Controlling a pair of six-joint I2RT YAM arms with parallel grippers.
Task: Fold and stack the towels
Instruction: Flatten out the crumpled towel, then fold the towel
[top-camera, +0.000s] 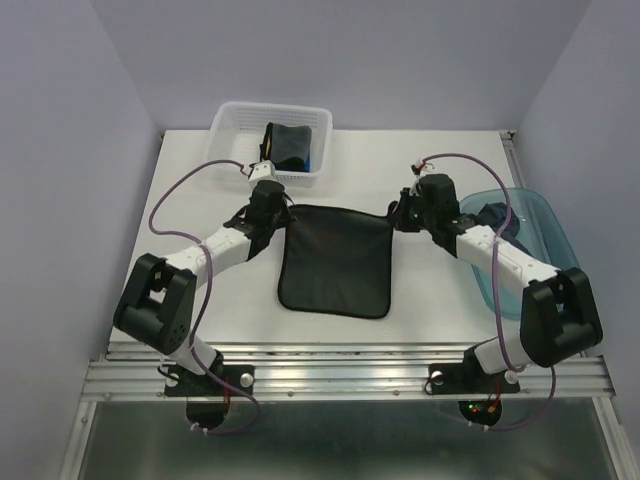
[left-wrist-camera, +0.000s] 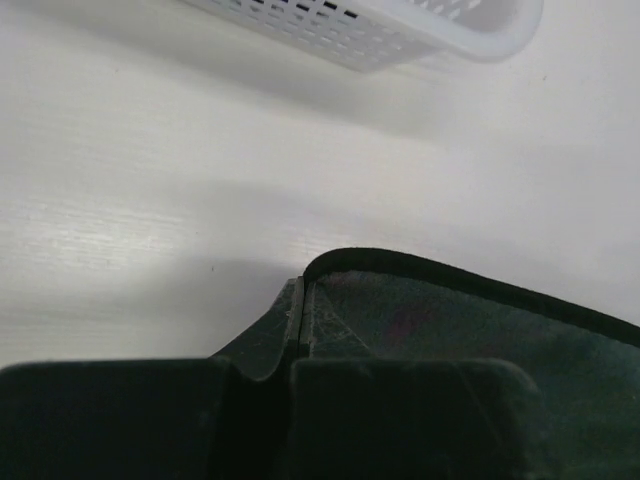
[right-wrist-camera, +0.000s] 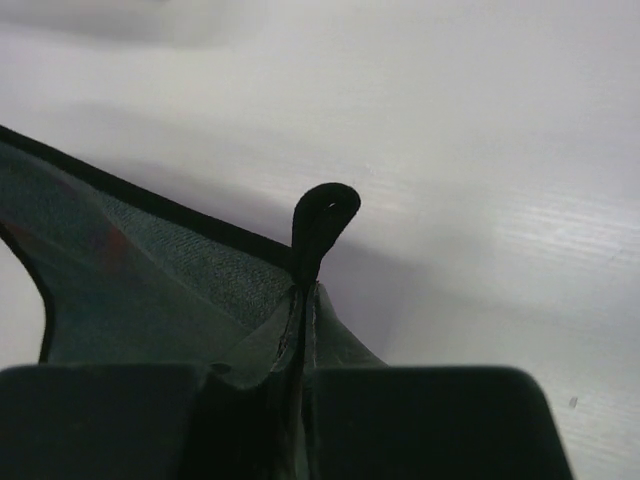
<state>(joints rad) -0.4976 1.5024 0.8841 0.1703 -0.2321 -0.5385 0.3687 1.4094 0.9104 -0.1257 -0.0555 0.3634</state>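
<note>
Left claw (top-camera: 281, 211) and right claw (top-camera: 396, 216) clenched on black towel (top-camera: 335, 262) far corners. Probably first fold; I'll bring both nearward together.

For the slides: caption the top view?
Left gripper and right gripper pinch far corners of the black towel, spread above the table; white basket behind, blue tub at right.

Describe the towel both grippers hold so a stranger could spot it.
Over the white table, between the arms, hangs the black towel, spread open. The left gripper and right gripper pinch its far corners. Unlike the cloths in the mesh basket and blue tub, it is held unfolded above bare tabletop.
</note>
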